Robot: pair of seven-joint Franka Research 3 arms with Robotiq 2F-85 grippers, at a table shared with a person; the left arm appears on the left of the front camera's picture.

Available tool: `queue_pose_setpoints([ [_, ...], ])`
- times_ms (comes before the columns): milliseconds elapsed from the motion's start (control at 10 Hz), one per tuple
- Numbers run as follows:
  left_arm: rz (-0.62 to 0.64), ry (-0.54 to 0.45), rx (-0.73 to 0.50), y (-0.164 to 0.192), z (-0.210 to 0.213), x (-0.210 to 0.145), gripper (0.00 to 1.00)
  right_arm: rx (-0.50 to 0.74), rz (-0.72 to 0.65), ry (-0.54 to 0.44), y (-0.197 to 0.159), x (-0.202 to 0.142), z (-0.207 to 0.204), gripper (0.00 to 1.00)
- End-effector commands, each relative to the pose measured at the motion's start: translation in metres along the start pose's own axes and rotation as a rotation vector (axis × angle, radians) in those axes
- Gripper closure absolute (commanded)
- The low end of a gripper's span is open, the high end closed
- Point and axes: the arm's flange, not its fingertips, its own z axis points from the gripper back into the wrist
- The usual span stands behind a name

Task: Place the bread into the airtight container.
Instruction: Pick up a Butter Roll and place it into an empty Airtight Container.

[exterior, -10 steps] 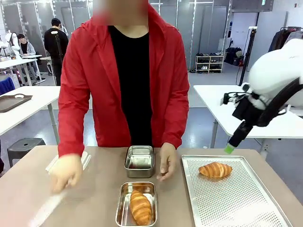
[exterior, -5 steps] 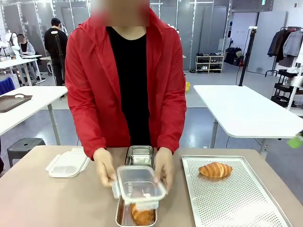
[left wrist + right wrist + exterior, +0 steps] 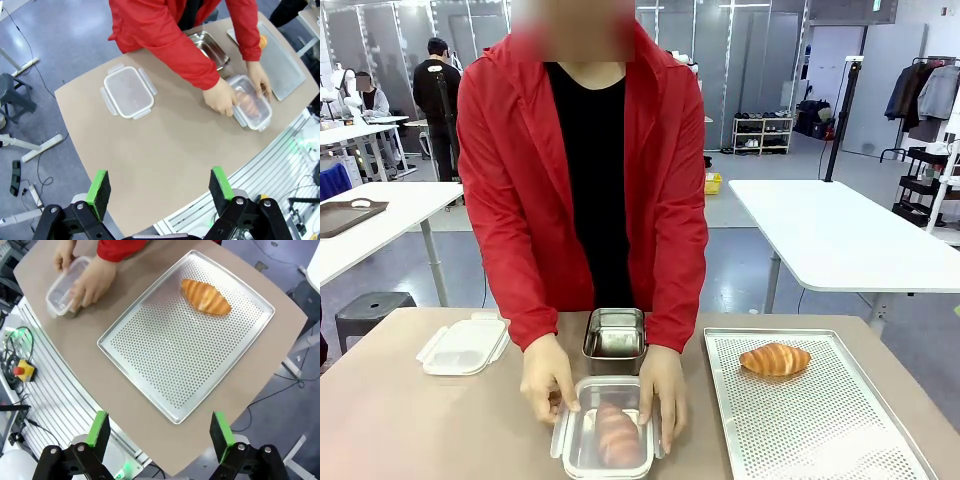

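Left jaws apart and empty above the tan counter (image 3: 150, 150); well beyond them a spare clear plastic lid (image 3: 128, 91) lies flat. Farther right, the person's right hand (image 3: 546, 378) and left hand (image 3: 663, 388) press a clear lid onto the rectangular steel container (image 3: 576, 458) holding the golden-brown croissant (image 3: 617, 435). Right jaws apart and empty; beyond them a second croissant (image 3: 205, 296) rests on the perforated metal tray (image 3: 175, 355).
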Motion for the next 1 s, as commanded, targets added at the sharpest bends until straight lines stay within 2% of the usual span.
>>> queue_pose_setpoints([
  [0,-0.006,-0.002,-0.004,-0.0003,0.0016,0.0016,0.00,-0.003,0.009,0.007,-0.0022,0.0051,0.0018,0.00],
  [900,-0.006,-0.002,-0.004,-0.0003,0.0016,0.0016,0.00,-0.003,0.009,0.007,-0.0022,0.0051,0.0018,0.00],
])
